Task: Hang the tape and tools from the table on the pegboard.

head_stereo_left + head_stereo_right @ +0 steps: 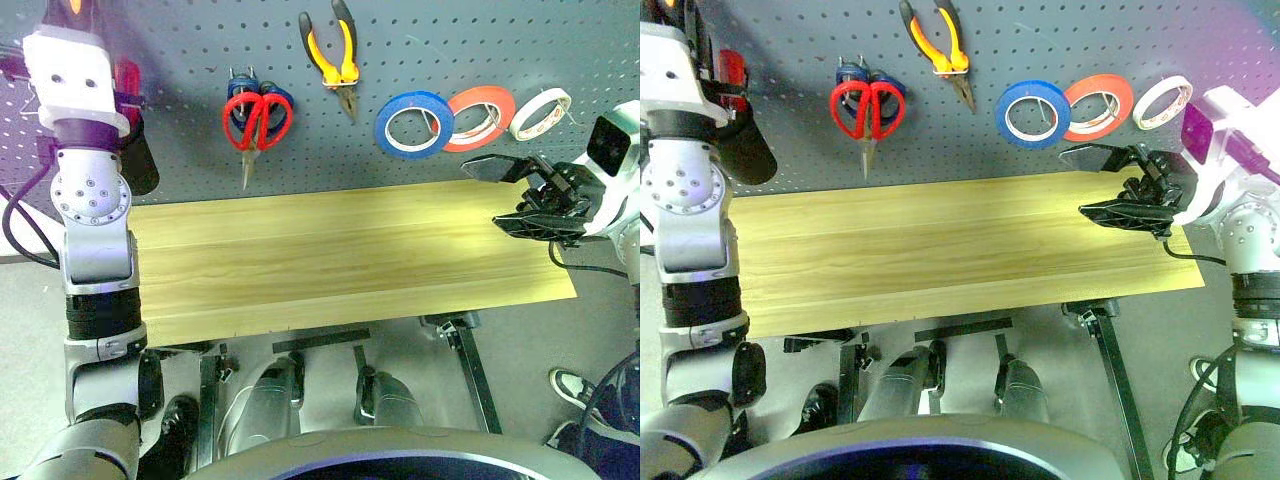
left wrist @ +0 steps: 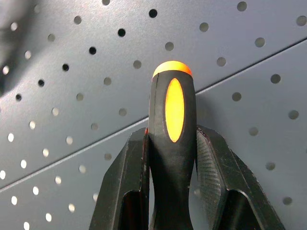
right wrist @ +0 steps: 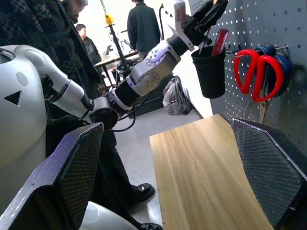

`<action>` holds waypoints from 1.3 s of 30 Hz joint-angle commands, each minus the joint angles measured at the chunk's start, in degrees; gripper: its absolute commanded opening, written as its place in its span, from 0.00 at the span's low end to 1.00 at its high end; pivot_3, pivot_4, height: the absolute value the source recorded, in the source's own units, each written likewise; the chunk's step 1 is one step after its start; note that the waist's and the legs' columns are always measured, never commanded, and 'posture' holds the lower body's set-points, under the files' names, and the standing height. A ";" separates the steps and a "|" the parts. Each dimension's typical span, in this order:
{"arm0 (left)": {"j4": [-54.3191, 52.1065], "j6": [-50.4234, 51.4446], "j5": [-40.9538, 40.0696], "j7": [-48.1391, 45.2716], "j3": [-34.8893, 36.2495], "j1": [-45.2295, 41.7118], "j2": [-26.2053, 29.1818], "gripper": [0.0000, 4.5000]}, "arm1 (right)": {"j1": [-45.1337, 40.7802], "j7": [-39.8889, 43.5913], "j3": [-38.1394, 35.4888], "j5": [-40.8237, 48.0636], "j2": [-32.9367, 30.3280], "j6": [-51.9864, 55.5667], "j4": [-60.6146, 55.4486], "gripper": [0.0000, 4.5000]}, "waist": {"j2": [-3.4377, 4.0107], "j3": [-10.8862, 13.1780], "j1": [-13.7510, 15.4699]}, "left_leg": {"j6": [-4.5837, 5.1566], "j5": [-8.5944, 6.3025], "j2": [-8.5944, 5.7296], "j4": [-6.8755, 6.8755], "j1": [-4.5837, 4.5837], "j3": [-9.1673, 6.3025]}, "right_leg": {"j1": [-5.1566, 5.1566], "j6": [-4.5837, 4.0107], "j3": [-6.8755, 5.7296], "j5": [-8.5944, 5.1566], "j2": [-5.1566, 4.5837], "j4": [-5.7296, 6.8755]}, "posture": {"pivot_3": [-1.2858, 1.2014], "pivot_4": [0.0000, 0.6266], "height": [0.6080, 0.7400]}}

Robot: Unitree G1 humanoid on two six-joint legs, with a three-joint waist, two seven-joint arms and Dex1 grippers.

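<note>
My left gripper [image 2: 175, 139] is shut on the screwdriver [image 2: 173, 110], whose black-and-orange handle points at the dark grey pegboard [image 1: 440, 40]. In the right wrist view that gripper [image 3: 207, 13] hangs just above a black cup [image 3: 209, 72] fixed to the board. On the pegboard hang the red-handled scissors [image 1: 257, 118], the orange-and-yellow pliers [image 1: 338, 55] and the blue tape [image 1: 414, 124]. My right gripper [image 1: 507, 195] stands open over the right end of the light wooden table [image 1: 330, 250], with nothing between its fingers.
A red-orange tape roll [image 1: 480, 117] and a white roll [image 1: 541, 112] hang right of the blue tape. The black cup [image 1: 138, 155] holds a red-handled item [image 3: 219, 42]. People [image 3: 144, 26] stand in the room behind. A person's shoe [image 1: 570, 385] is near the table's right corner.
</note>
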 commanded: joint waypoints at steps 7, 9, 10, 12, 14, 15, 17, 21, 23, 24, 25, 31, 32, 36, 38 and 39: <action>-11.35 3.64 -0.09 0.79 2.15 8.37 -1.61 0.22 | -1.39 0.46 -0.33 0.96 -1.54 0.24 -0.63 1.00 | 0.00 0.00 -0.02 | -0.04 0.00 0.04 0.21 0.01 -0.02 | -0.22 -0.02 0.03 0.01 -0.08 0.58 | 0.52 0.43 1.00; -13.47 5.01 -0.23 0.61 2.55 10.36 -1.87 0.22 | -1.58 0.46 -0.22 0.88 -1.35 0.22 -0.44 1.00 | 0.00 0.00 -0.04 | -0.07 0.01 0.05 0.21 0.01 -0.02 | -0.24 -0.05 0.03 0.03 -0.07 0.60 | 0.52 0.43 1.00; -14.40 5.89 -0.63 0.56 2.91 11.40 -2.16 0.22 | -1.64 0.46 -0.15 0.95 -1.33 0.21 -0.34 1.00 | 0.00 0.00 -0.05 | -0.07 0.01 0.05 0.21 0.01 -0.02 | -0.25 -0.06 0.04 0.03 -0.08 0.60 | 0.52 0.43 1.00; -16.74 7.41 -0.78 0.48 3.50 13.57 -2.45 0.22 | -1.81 0.46 0.18 0.90 -1.26 0.01 0.02 1.00 | 0.00 0.00 -0.04 | -0.07 0.00 0.05 0.21 0.02 0.01 | -0.25 -0.07 0.04 0.04 -0.09 0.59 | 0.52 0.43 1.00; -18.43 8.76 -0.51 0.58 3.82 14.83 -2.58 0.22 | -1.94 0.46 0.41 0.98 -1.27 -0.17 0.27 1.00 | 0.00 0.00 0.00 | -0.07 0.00 0.05 0.21 0.02 0.00 | -0.26 -0.07 0.04 0.04 -0.08 0.59 | 0.52 0.43 1.00; -19.47 9.37 -0.78 0.13 4.19 15.64 -2.48 0.22 | -2.09 0.46 0.53 0.97 -1.32 -0.25 0.47 1.00 | 0.00 0.00 0.02 | -0.07 0.00 0.05 0.21 0.02 0.00 | -0.27 -0.08 0.04 0.04 -0.08 0.59 | 0.53 0.43 1.00; -21.21 10.54 -1.21 -0.43 5.36 17.54 -2.44 0.22 | -2.36 0.46 0.74 0.86 -1.41 -0.34 0.84 1.00 | 0.00 0.00 0.02 | -0.07 0.00 0.05 0.21 0.02 0.00 | -0.26 -0.08 0.04 0.04 -0.08 0.59 | 0.53 0.43 1.00; -22.43 12.37 -2.09 -0.49 6.87 20.59 -3.43 0.22 | -2.73 0.46 1.26 0.83 -1.49 -0.60 1.28 1.00 | 0.00 0.00 -0.04 | -0.09 -0.02 0.05 0.21 0.02 0.01 | -0.27 -0.09 0.05 0.05 -0.10 0.56 | 0.53 0.43 1.00; -21.79 12.59 -2.55 -0.23 7.16 20.78 -3.81 0.22 | -2.89 0.46 1.52 0.80 -1.39 -0.77 1.37 1.00 | 0.00 0.00 -0.03 | -0.09 -0.02 0.06 0.20 0.02 0.01 | -0.29 -0.09 0.05 0.05 -0.09 0.57 | 0.53 0.43 1.00; -21.51 12.52 -2.62 -0.20 7.22 20.76 -3.84 0.22 | -2.95 0.46 1.61 0.78 -1.35 -0.82 1.40 1.00 | 0.00 0.00 -0.04 | -0.09 -0.02 0.08 0.20 0.02 0.01 | -0.29 -0.09 0.05 0.05 -0.08 0.58 | 0.53 0.43 1.00; -20.82 12.90 -2.88 -0.32 7.37 20.70 -3.84 0.22 | -3.05 0.46 1.67 0.78 -1.31 -0.80 1.49 1.00 | 0.00 0.00 -0.05 | -0.09 -0.02 0.09 0.19 0.02 0.01 | -0.30 -0.09 0.05 0.05 -0.07 0.58 | 0.53 0.43 1.00; -14.28 14.02 -6.66 0.37 9.55 19.42 -5.07 0.22 | -3.33 0.46 1.85 0.56 -1.21 -0.82 1.55 1.00 | 0.09 -0.06 -0.07 | -0.09 -0.02 0.10 0.20 0.02 0.04 | -0.31 -0.10 0.05 0.06 -0.08 0.58 | 0.52 0.42 1.00; -13.29 13.97 -7.01 0.59 9.86 19.07 -5.10 0.22 | -3.30 0.46 1.79 0.61 -1.28 -0.76 1.49 1.00 | 0.16 -0.13 -0.09 | -0.10 -0.02 0.10 0.20 0.03 0.04 | -0.31 -0.11 0.05 0.06 -0.08 0.58 | 0.52 0.42 1.00; -9.78 13.45 -6.15 1.75 9.31 18.56 -4.55 0.29 | -2.83 0.46 1.60 0.53 -1.42 -0.68 1.02 1.00 | 0.52 -0.45 -0.16 | -0.10 -0.02 0.12 0.19 0.13 0.13 | -0.28 -0.12 0.07 0.07 -0.09 0.62 | 0.52 0.42 1.00; -9.58 13.59 -7.72 1.12 9.34 18.63 -4.95 0.43 | -2.83 0.46 1.56 0.45 -1.43 -0.68 0.92 1.00 | 0.67 -0.58 -0.18 | -0.11 -0.03 0.17 0.16 0.26 0.23 | -0.21 -0.14 0.08 0.08 -0.08 0.63 | 0.52 0.42 1.00; -9.86 13.32 -8.50 0.21 8.88 18.89 -4.99 0.49 | -2.84 0.46 1.57 0.36 -1.43 -0.73 0.94 1.00 | 0.68 -0.59 -0.14 | -0.13 -0.05 0.19 0.14 0.32 0.28 | -0.19 -0.16 0.08 0.09 -0.08 0.64 | 0.52 0.42 1.00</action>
